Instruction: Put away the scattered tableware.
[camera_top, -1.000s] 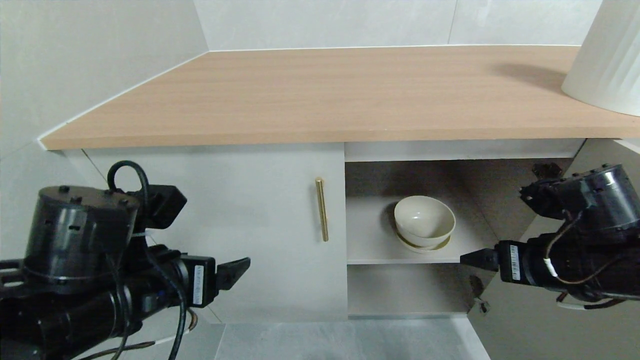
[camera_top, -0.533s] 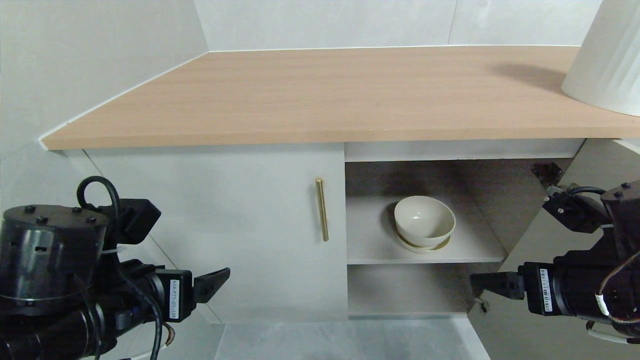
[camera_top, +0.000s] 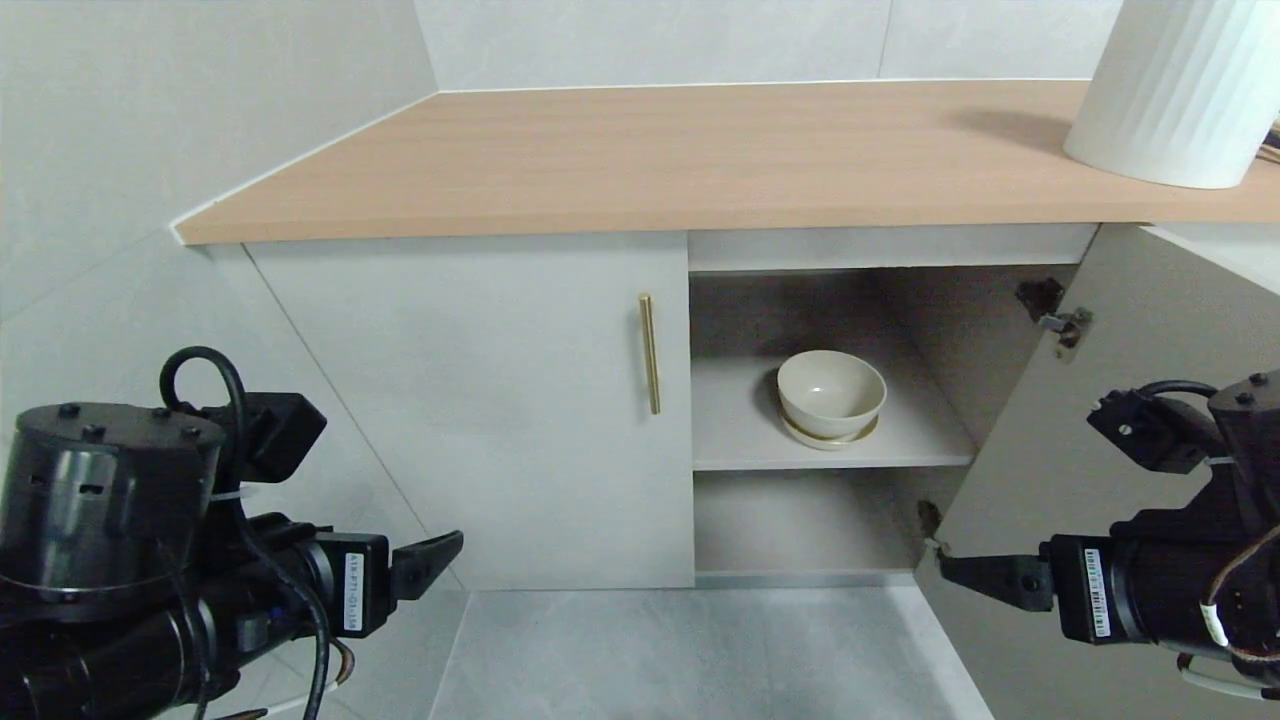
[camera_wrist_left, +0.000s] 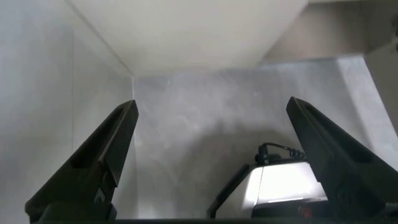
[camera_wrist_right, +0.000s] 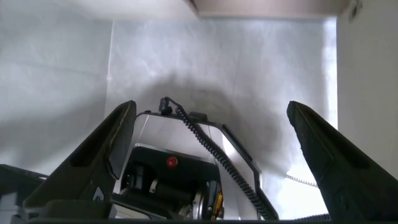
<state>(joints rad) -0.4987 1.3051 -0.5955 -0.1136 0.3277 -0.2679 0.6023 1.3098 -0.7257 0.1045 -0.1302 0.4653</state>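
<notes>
Jaws spread and empty, left gripper and right gripper appear below the shelf in the pulled-back view, so stowing looks finished: bowl on saucer, door open, wooden counter above, grey floor.

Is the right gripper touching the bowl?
Apart. Head view: the bowl sits on the cabinet shelf, while the right gripper hangs lower, near the bottom of the open door, with a clear gap between them.
</notes>
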